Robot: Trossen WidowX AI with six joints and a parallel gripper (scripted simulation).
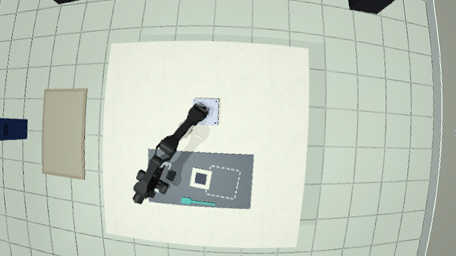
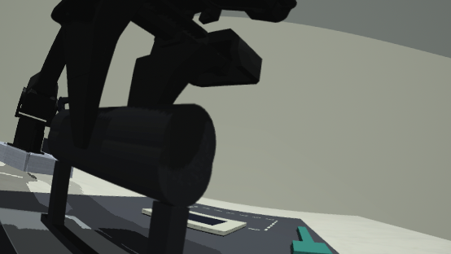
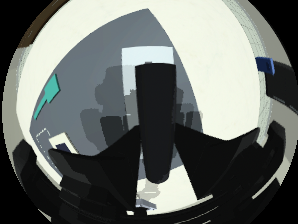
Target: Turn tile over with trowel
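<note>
The trowel, a black cylindrical handle [image 2: 134, 151] [image 3: 156, 100] on two posts over a pale flat plate [image 3: 130, 55], is at the mat's left part in the top view. My gripper [image 2: 116, 126] [image 3: 156, 128] is shut on the handle, one finger on each side. Whether the plate touches the mat I cannot tell. The tile [image 1: 193, 179] [image 2: 234, 229], white-bordered with a dark square facing up, lies flat on the grey mat [image 1: 249, 172] [image 3: 85, 55]. It overlaps the left line of the dashed outline [image 1: 220, 196]; most of the outline shows to its right.
A teal paddle-shaped tool [image 1: 186, 201] [image 2: 311, 246] [image 3: 51, 90] lies along the mat's front edge. The arm's base plate [image 1: 215, 113] stands on the white table [image 1: 257, 93] behind the mat, and the arm [image 1: 181, 130] reaches over the mat's left end.
</note>
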